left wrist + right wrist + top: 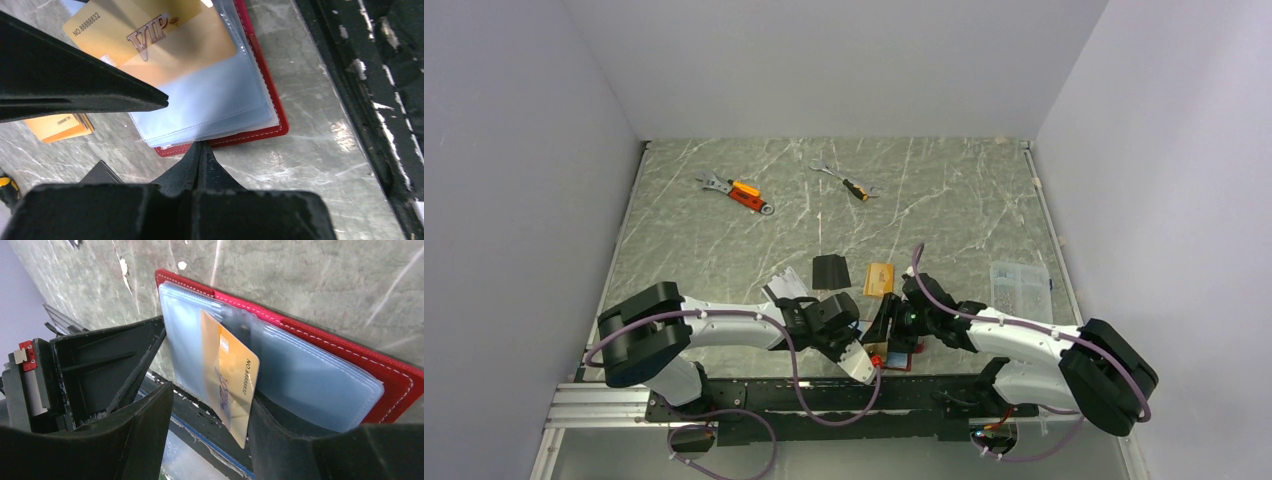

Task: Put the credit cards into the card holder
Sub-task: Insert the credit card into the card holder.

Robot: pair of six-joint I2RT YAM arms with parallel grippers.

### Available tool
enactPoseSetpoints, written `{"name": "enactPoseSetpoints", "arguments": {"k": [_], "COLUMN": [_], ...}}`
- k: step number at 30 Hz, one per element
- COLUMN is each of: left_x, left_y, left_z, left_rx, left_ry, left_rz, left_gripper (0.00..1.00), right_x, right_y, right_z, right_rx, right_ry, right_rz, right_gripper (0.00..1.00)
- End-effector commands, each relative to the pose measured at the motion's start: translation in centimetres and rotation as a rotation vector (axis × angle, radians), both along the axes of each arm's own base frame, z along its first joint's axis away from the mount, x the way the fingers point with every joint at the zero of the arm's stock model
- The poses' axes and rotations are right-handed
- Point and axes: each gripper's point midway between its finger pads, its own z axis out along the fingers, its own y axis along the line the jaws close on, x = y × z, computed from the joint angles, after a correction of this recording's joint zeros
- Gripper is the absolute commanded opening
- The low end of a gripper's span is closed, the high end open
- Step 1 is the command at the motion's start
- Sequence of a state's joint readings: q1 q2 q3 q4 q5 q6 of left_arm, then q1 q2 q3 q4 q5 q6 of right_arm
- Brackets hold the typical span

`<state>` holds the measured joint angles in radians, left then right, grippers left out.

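The red card holder (pixel 260 135) lies open near the table's front edge, its pale blue-grey pockets up; it also shows in the right wrist view (pixel 345 350) and the top view (pixel 892 360). A gold VIP card (pixel 150 35) stands partly inside a clear pocket. My left gripper (pixel 200 146) is shut, its tips pinched at the pocket edge. My right gripper (pixel 210 430) is open astride the gold card (pixel 232 375), which leans on one finger (pixel 280 440). An orange-gold card (pixel 879 278), a black card (pixel 829 270) and a silver-grey card (pixel 786 288) lie on the table behind.
An orange-handled wrench and a plain metal one lie at the back. A clear plastic box (pixel 1019 285) sits at the right. The black mounting rail (pixel 380 100) runs right beside the card holder. White walls enclose the table.
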<state>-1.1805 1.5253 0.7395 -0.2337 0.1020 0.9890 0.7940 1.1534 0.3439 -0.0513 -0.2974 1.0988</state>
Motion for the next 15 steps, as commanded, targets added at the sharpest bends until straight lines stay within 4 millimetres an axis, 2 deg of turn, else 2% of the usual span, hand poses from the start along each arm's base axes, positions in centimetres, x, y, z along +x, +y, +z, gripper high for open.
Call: {"name": "enactPoseSetpoints", "arguments": {"k": [1,6,15], "left_x": [0.6,0.6,0.1], "left_y": [1.6,2.3,2.7], "left_z": [-2.1,-2.3,-2.1], "left_rx": [0.079,0.092,0.078], "left_ry": [-0.047,-0.054,-0.038], "left_rz": [0.003,0.011,0.018], "left_gripper": [0.00,0.00,0.00], "right_x": [0.0,0.1,0.3], "right_y": [-0.9,-1.8,-1.6], "right_z": [0.9,1.4,1.0], "right_rx": [-0.057,-0.102,-0.090], "right_ry": [0.005,-0.007,-0.016], "right_rz": [-0.004,-0.006,-0.010], "right_gripper": [0.57,0.56,0.52]}}
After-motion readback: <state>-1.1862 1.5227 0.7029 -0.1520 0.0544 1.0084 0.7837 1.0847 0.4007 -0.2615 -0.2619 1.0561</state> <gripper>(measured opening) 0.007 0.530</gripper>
